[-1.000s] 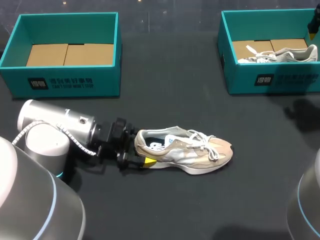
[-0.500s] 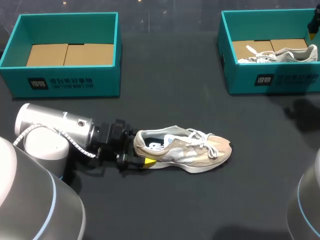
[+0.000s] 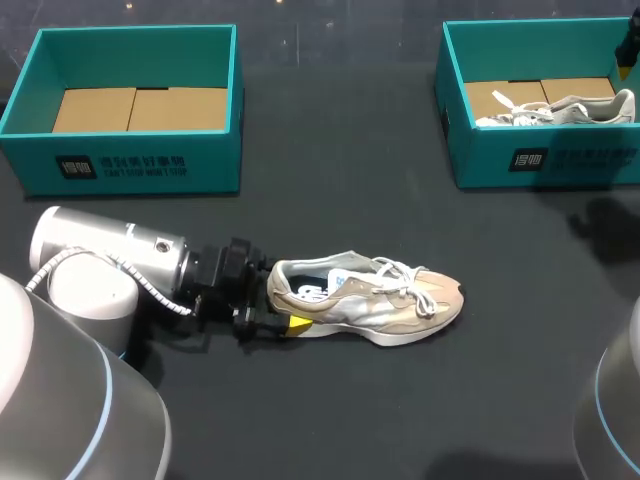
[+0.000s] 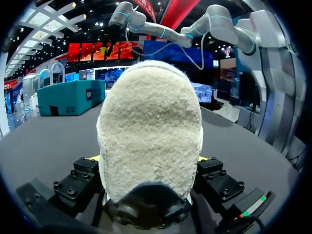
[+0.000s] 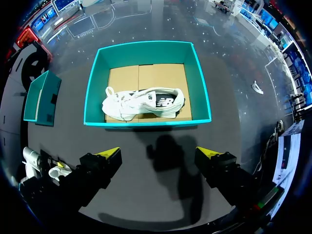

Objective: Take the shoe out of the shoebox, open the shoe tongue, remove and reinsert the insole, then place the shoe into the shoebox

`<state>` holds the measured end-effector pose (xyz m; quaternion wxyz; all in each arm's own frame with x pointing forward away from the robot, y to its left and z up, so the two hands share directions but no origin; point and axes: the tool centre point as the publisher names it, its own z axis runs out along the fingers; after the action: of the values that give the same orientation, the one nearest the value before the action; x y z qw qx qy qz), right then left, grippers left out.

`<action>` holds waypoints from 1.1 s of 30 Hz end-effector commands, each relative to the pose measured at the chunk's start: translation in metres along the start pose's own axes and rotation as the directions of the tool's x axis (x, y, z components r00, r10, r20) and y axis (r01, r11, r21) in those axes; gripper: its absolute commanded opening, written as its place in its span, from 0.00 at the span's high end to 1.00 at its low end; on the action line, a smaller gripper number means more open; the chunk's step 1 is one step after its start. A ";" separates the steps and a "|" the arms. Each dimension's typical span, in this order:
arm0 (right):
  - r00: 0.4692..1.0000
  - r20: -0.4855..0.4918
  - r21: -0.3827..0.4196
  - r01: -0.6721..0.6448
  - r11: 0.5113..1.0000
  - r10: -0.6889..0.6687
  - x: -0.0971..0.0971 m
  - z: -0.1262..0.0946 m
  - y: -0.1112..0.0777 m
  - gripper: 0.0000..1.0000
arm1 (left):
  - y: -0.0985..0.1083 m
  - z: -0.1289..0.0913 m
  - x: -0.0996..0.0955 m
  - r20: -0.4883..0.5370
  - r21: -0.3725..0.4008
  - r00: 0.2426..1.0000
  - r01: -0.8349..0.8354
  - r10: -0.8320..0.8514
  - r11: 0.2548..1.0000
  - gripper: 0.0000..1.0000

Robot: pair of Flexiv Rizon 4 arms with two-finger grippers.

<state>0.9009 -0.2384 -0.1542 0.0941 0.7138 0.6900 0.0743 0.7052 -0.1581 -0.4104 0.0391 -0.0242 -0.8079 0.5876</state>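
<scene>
Shoe (image 3: 370, 305) first: what has hold of it?

Left gripper (image 3: 278, 300). Its fingers stand on either side of the heel (image 4: 150, 141) and press on it, so it is clamped on the shoe. From the left wrist the fuzzy heel fills the middle of the view. Only slivers of the yellow tips peek out beside it.

And how does the shoe lie?

On the table (image 3: 330, 420), heel toward the left arm (image 3: 110, 260), toe pointing away from it, laces (image 3: 405, 275) loose on top. Whether the sole sits flat I cannot tell. The mouth shows dark lining and a pale patch, and the insole cannot be made out there.

Right gripper (image 5: 158, 153)?

Well apart from the shoe, far off past its toe. Its fingers are spread wide with nothing between them, and it hangs over bare table just on the shoe's side of the right box (image 5: 92, 87). In the head view it is cut off at the edge, with only a dark bit and one yellow tip showing.

What is in that box?

A white shoe (image 5: 146, 102), lying lengthwise on the cardboard floor. From the head view the box wall hides its lower part.

Anything else?

The left box (image 3: 130, 160), beyond the shoe's heel end and apart from it, with its cardboard floor showing. From the right wrist, the shoe and left arm are tiny beside one finger and hard to make out.
</scene>
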 end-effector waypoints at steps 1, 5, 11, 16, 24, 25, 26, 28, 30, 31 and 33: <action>1.000 0.001 0.000 -0.001 1.000 0.001 0.000 0.000 0.000 0.00 | 0.002 -0.001 -0.001 0.001 -0.002 1.000 0.000 0.000 1.000 1.00; 1.000 0.001 0.000 -0.001 1.000 0.001 0.000 0.000 0.000 0.00 | 0.002 -0.001 -0.001 0.001 -0.002 1.000 0.000 0.000 1.000 1.00; 1.000 0.001 0.000 -0.001 1.000 0.001 0.000 0.000 0.000 0.00 | 0.002 -0.001 -0.001 0.001 -0.002 1.000 0.000 0.000 1.000 1.00; 0.999 0.037 0.017 -0.005 1.000 0.004 0.014 -0.002 -0.005 0.00 | 0.002 -0.001 -0.001 0.001 -0.002 1.000 0.000 0.000 1.000 1.00; 0.997 0.072 0.001 -0.016 1.000 0.016 0.071 -0.022 -0.057 0.00 | 0.002 -0.001 -0.001 0.001 -0.002 1.000 0.000 0.000 1.000 1.00; 0.998 0.060 -0.005 -0.032 0.999 0.033 0.076 -0.024 -0.064 0.00 | 0.002 -0.001 -0.001 0.001 -0.002 1.000 0.000 0.000 1.000 1.00; 0.997 0.059 -0.010 -0.046 0.999 0.046 0.083 -0.026 -0.072 0.00 | 0.002 -0.001 -0.001 0.001 -0.002 1.000 0.000 0.000 1.000 1.00; 0.996 0.065 -0.010 -0.068 0.998 0.068 0.096 -0.030 -0.089 0.00 | 0.002 -0.001 -0.001 0.001 -0.002 1.000 0.000 0.000 1.000 1.00; 0.994 0.063 -0.014 -0.090 0.996 0.091 0.114 -0.031 -0.107 0.00 | 0.002 -0.001 -0.001 0.001 -0.002 1.000 0.000 0.000 1.000 1.00; 0.992 0.071 -0.013 -0.102 0.995 0.103 0.122 -0.031 -0.115 0.00 | 0.002 -0.001 -0.001 0.001 -0.002 1.000 0.000 0.000 1.000 1.00; 0.991 0.063 -0.014 -0.121 0.993 0.122 0.141 -0.031 -0.132 0.00 | 0.002 -0.001 -0.001 0.001 -0.002 1.000 0.000 0.000 1.000 1.00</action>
<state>0.8058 -0.1127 -0.1506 0.0820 0.7567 0.6470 0.0452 0.7053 -0.1580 -0.4104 0.0392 -0.0243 -0.8078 0.5876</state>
